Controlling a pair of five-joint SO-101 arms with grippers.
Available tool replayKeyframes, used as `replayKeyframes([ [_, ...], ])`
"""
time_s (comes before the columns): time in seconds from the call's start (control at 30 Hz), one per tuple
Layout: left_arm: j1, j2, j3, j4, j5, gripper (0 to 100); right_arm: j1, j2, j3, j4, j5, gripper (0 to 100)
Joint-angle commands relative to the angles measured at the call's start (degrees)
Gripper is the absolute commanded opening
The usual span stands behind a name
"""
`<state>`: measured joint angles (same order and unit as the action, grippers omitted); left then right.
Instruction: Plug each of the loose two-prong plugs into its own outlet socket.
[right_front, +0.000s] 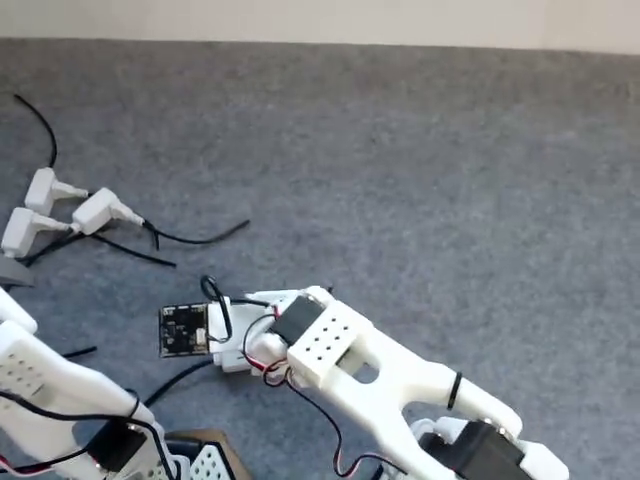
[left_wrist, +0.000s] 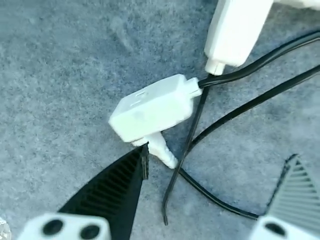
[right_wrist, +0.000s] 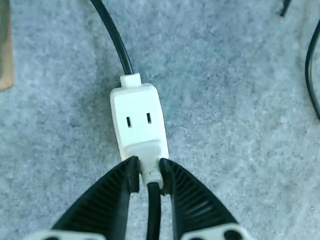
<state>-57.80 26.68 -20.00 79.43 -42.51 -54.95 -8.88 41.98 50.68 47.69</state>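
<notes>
In the right wrist view a white outlet block (right_wrist: 139, 122) lies flat on the grey carpet with two slots on its upper face. A white two-prong plug (right_wrist: 150, 167) sits in its near end. My right gripper (right_wrist: 149, 176) is shut on that plug's neck, with the black cord running back between the fingers. In the left wrist view a second outlet block (left_wrist: 150, 107) has a white plug (left_wrist: 162, 152) in its side. My left gripper (left_wrist: 215, 172) is open, its black fingertip (left_wrist: 142, 157) right beside that plug. A third white outlet (left_wrist: 235, 30) lies just beyond.
In the high view three white outlets (right_front: 100, 210) lie at the far left among black cords (right_front: 195, 240). The right arm (right_front: 330, 345) spans the lower middle and the left arm (right_front: 50, 390) the lower left corner. Open grey carpet (right_front: 450, 180) stretches to the right.
</notes>
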Motion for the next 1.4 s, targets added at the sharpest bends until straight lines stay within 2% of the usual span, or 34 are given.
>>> replayKeyframes([
  [0.0,2.5,-1.1,-2.9,3.8,-0.2,40,1.4,0.1,2.0,0.2,-0.4,1.1],
  [0.07,3.7,-1.1,-4.6,6.2,-0.2,40,1.4,0.0,1.8,1.0,-0.4,4.5],
  [0.23,6.5,-1.1,-7.9,10.8,-0.2,40,1.5,0.0,-2.6,5.5,-0.4,25.6],
  [0.33,8.5,-1.1,-8.2,12.7,-0.2,40,2.5,0.0,-9.1,10.3,-2.4,33.0],
  [0.4,10.2,-1.1,-8.2,14.2,-0.2,40,4.4,0.0,-16.0,14.5,-5.5,33.4],
  [0.67,18.4,-1.6,-8.2,19.5,-0.2,40,14.5,-0.1,-41.8,38.5,-6.1,33.4],
  [0.83,24.0,-6.5,-7.5,21.2,-0.2,40,22.0,-5.8,-47.5,40.7,-7.0,33.4],
  [0.97,29.6,-13.1,-1.0,21.1,-0.5,40,26.7,-14.5,-42.5,38.1,-12.2,33.4],
  [1.03,33.6,-16.8,4.8,21.1,-1.1,40,28.5,-19.6,-35.8,34.8,-14.7,33.4],
  [1.13,40.0,-23.0,16.0,20.6,-6.7,40,31.5,-26.9,-19.8,25.8,-18.3,33.4],
  [1.3,46.4,-33.1,36.6,4.7,-11.8,40,34.6,-36.2,8.4,9.6,-22.8,33.4],
  [1.37,48.7,-36.4,43.5,-1.3,-13.6,40,35.0,-38.3,15.3,5.8,-24.4,33.4],
])
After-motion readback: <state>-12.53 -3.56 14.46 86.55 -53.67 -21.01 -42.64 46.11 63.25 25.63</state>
